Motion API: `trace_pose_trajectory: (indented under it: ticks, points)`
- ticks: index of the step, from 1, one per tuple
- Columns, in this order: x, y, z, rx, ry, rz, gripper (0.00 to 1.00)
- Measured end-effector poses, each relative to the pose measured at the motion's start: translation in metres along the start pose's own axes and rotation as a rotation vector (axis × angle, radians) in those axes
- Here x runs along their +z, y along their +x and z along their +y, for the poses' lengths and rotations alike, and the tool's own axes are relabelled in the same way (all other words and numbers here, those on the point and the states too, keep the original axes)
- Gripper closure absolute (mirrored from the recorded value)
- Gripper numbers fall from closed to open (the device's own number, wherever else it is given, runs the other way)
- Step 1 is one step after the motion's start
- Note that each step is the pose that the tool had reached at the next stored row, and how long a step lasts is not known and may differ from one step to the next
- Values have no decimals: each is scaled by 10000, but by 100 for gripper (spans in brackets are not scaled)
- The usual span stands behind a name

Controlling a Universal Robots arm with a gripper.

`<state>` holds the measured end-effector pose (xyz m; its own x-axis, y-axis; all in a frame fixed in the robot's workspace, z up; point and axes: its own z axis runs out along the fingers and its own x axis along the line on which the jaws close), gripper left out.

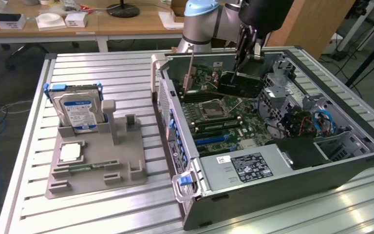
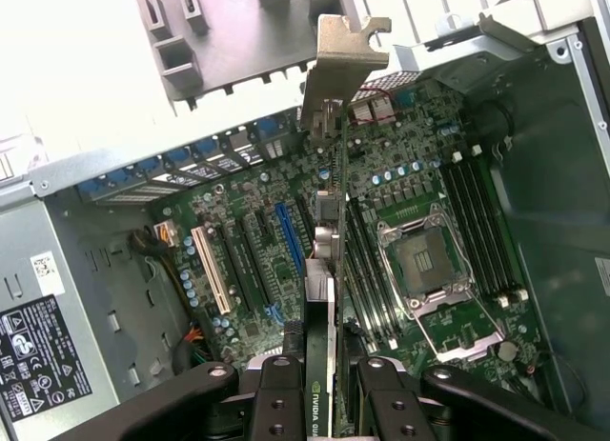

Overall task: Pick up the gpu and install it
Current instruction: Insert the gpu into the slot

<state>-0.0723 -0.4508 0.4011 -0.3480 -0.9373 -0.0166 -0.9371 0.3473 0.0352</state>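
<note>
**Card gripped edge-on over the board, bracket farthest from the jaws**

The gripper (image 2: 329, 408) is clenched on the gpu (image 2: 331, 270), with dark fingers (image 2: 278, 403) pressed against its two flat faces; the card runs straight out from between the jaws as a thin edge. In the exterior view the gripper (image 1: 249, 48) hangs inside the open computer case (image 1: 291, 195); the gpu (image 1: 239, 84) sits just below the jaws, above the motherboard (image 1: 226, 114), and looks not yet seated.

In my judgement this step depends on squareness. The card should stay perpendicular to the board and its lower edge parallel to the slot; the silver bracket (image 2: 345, 60) should meet the rear wall of the case, not ride over it. The push should be even, since a grip at one end can let the far end tip. The card hides the slot directly beneath it, so I cannot tell which one it is lined up with. The blue slot (image 2: 291, 236) lies just off one jaw's side; the processor socket (image 2: 424, 265) lies off the other's, farther out.

The gpu is thin, flat and rectangular; its edge shows green in the wrist view, its broad face dark in the exterior view. The bracket at the end away from the jaws is bright metal with a bent tab.
</note>
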Motion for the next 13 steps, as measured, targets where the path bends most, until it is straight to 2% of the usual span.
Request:
trace_pose_trajectory:
  ticks: [13]
  points:
    - [0, 0, -1, -91, -1, 3, 74]
